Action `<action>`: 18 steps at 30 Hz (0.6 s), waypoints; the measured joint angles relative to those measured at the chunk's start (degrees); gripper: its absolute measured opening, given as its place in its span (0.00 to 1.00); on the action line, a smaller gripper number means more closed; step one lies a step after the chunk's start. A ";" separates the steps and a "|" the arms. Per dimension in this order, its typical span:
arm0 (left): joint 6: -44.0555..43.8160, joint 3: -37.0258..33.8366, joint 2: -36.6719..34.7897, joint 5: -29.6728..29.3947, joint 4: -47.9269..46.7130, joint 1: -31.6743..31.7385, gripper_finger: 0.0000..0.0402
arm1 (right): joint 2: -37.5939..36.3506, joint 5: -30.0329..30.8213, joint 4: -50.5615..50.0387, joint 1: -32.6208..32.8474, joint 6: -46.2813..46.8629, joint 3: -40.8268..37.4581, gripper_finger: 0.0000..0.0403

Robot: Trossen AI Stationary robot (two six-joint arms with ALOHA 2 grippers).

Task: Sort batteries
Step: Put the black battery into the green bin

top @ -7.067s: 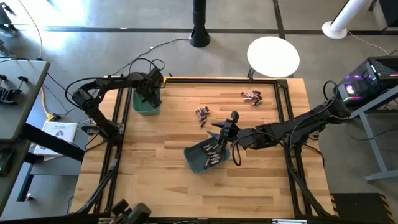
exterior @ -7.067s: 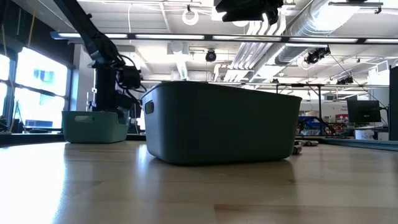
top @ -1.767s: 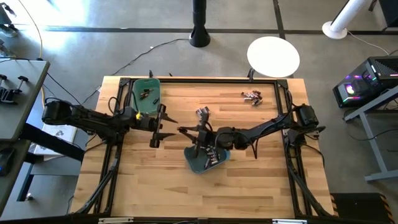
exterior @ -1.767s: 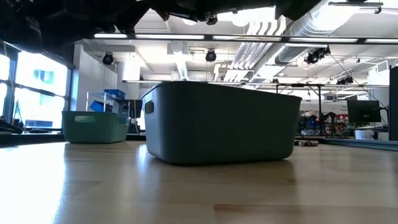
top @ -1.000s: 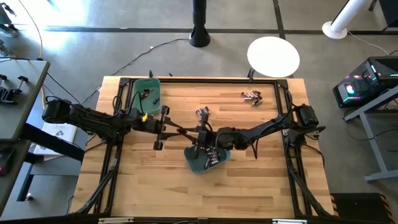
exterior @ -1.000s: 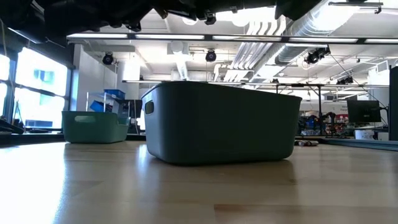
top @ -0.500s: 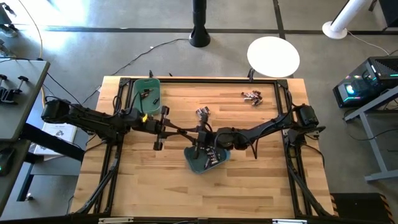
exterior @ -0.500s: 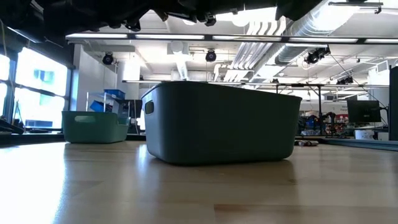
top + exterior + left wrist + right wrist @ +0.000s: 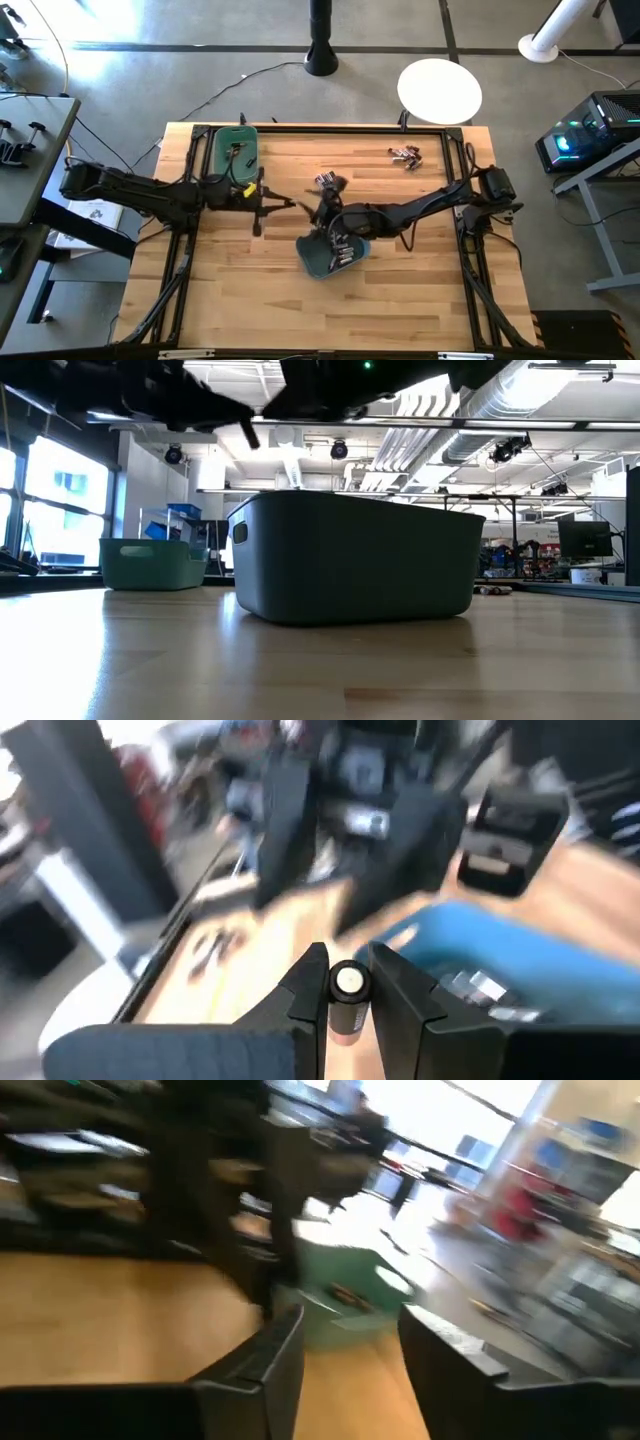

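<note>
A: Which step is this?

B: A handover, I'd judge. The left gripper [image 9: 345,988] is clamped on one battery [image 9: 346,997] above the table [image 9: 400,300], beside the dark bin [image 9: 330,255]. The right gripper [image 9: 345,1342] stands open, empty.

A: Next?

B: Probably carrying it to the green bin [image 9: 231,152]. No readable writing.

place: robotics lab or workshop | floor: bare concrete [image 9: 150,70] with trailing cables [image 9: 262,72] | ceiling: exposed ducts [image 9: 520,395] and strip lights | fittings: framed wooden table [image 9: 420,290], workbench [image 9: 30,150] beyond its left edge, monitors [image 9: 585,540], a lit computer tower [image 9: 580,140]
</note>
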 joint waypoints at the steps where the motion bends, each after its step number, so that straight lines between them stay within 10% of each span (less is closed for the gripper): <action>1: -0.70 1.10 -1.02 -2.80 -3.89 0.00 0.10 | -0.67 3.61 -2.41 0.00 0.23 0.07 0.40; 9: -18.32 14.03 -5.31 -32.41 -37.07 5.87 0.11 | -3.14 16.36 -15.54 2.62 3.61 0.07 0.41; 18: -25.01 23.85 4.42 -24.14 -60.07 30.32 0.11 | -3.15 15.07 -17.14 4.52 4.80 0.05 0.41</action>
